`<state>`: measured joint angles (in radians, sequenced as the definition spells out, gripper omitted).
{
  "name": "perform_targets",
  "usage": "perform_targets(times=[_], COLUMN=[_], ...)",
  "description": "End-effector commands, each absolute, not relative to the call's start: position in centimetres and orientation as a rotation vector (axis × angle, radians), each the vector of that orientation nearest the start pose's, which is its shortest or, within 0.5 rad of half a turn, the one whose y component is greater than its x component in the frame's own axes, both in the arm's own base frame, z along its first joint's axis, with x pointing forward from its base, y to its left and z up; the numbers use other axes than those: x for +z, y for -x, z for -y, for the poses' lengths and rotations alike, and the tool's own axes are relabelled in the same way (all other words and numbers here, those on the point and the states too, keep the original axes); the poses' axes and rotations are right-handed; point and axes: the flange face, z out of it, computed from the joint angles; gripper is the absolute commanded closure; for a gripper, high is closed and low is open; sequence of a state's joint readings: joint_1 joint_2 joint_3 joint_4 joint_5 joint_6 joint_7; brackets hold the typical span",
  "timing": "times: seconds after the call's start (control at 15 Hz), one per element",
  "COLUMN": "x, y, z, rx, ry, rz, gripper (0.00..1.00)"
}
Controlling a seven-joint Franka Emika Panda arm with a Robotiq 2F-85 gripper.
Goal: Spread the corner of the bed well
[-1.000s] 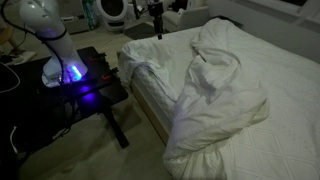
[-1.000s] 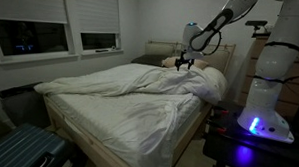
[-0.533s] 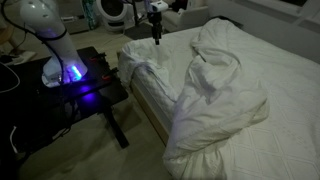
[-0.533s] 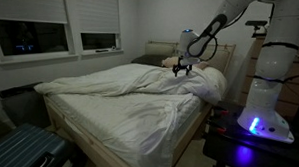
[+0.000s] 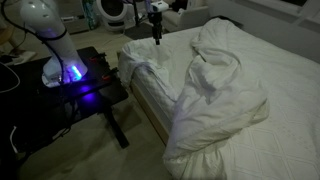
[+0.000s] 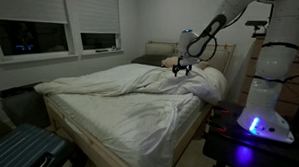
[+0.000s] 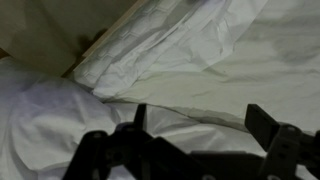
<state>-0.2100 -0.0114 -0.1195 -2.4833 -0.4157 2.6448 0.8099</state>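
**Q:** Gripper state?

**Me:** My gripper (image 7: 200, 122) stands wide, with nothing between the jaws. In the wrist view two dark fingers (image 7: 139, 118) enter at 6 o'clock, well apart, with wrinkled white cloth under them. Whether they touch the cloth: cannot tell.

**Q:** Position over the task's thing?

**Me:** In both exterior views the gripper points down over the robot-side end of the bed (image 5: 290, 110). The corner (image 5: 138, 60) is puffy, white and rumpled. In an exterior view it lies near the gripper (image 5: 156, 35), at its 7 o'clock. In an exterior view it lies at 4 o'clock of the gripper (image 6: 182, 72), where the corner (image 6: 208, 83) rounds over the bed's edge. In the wrist view a soft white fold (image 7: 40, 125) at 8 o'clock is probably the same flap, not certain.

**Q:** Rest of the bedding?

**Me:** The duvet (image 5: 225, 90) is heaped in a long twisted ridge at 4 o'clock of the corner. Flat white cover is bare beyond it at 3 o'clock. A wooden frame (image 5: 150, 108) shows below the corner at 6 o'clock.

**Q:** Surroundings?

**Me:** A small black tabletop (image 5: 100, 72) is at 8 o'clock of the corner and carries my arm base (image 5: 55, 55), which glows blue. Two dark windows (image 6: 28, 38) are at 10 o'clock of the bed (image 6: 121, 120).
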Motion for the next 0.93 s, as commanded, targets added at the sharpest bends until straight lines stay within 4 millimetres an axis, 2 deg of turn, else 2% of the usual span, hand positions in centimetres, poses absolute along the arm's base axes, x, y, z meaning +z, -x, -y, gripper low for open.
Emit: perform_targets(times=[0.0, 0.27, 0.6, 0.87], x=[28.9, 24.8, 20.4, 16.8], y=[-47.7, -49.9, -53.8, -55.8], z=[15.1, 15.8, 16.8, 18.3], rx=[-0.304, -0.185, -0.124, -0.060], ry=[3.008, 2.940, 2.864, 2.841], rz=[-1.333, -1.409, -1.431, -1.486], gripper=[0.00, 0.00, 0.00, 0.00])
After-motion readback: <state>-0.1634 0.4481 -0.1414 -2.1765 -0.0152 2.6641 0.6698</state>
